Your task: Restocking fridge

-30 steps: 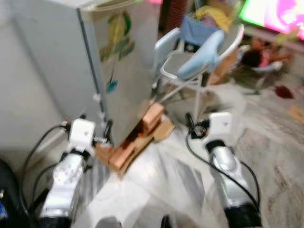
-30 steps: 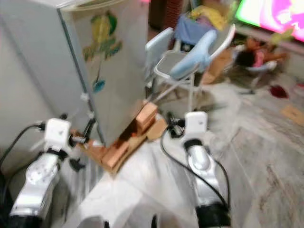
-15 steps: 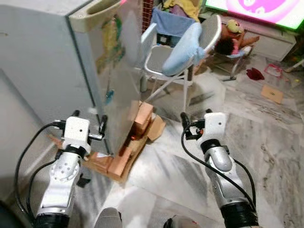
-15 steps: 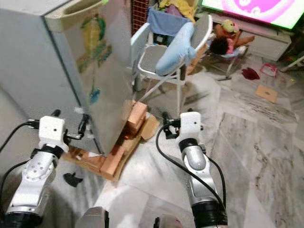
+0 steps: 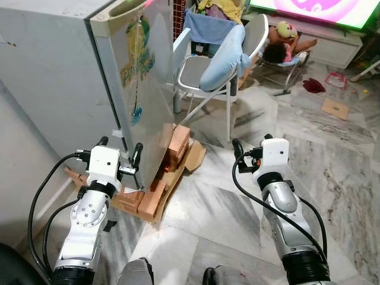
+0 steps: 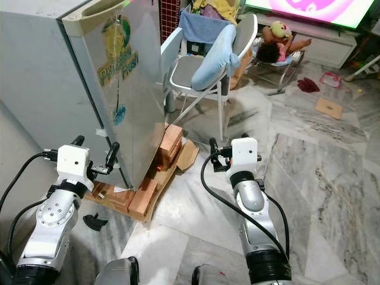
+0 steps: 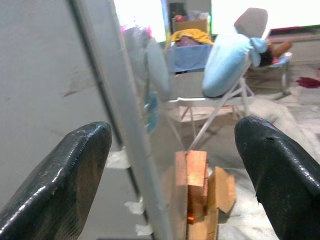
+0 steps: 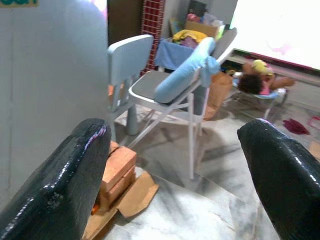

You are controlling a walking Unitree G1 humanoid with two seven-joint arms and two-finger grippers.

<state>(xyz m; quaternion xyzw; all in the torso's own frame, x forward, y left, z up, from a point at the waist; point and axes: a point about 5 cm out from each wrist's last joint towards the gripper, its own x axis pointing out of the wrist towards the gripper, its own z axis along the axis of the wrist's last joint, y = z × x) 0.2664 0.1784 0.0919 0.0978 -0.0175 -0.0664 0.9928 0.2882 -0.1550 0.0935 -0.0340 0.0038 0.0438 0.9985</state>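
I see the fridge (image 5: pixel 89 77) standing closed on bricks (image 5: pixel 169 166) and cardboard, ahead and to my left. Left gripper (image 5: pixel 119 155) fingers apart, straddling the door's lower front corner edge, just short of it, not gripping. Right gripper (image 5: pixel 248 153) fingers apart, well right of the fridge, facing a folding chair (image 5: pixel 211 74) holding a blue cushion (image 8: pixel 182 75).

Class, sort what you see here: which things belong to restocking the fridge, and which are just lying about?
Job:
fridge, door closed
left gripper, open near the door edge
right gripper, open

Lying about:
bricks under the fridge
folding chair
blue cushion
low seat, with a small child in it
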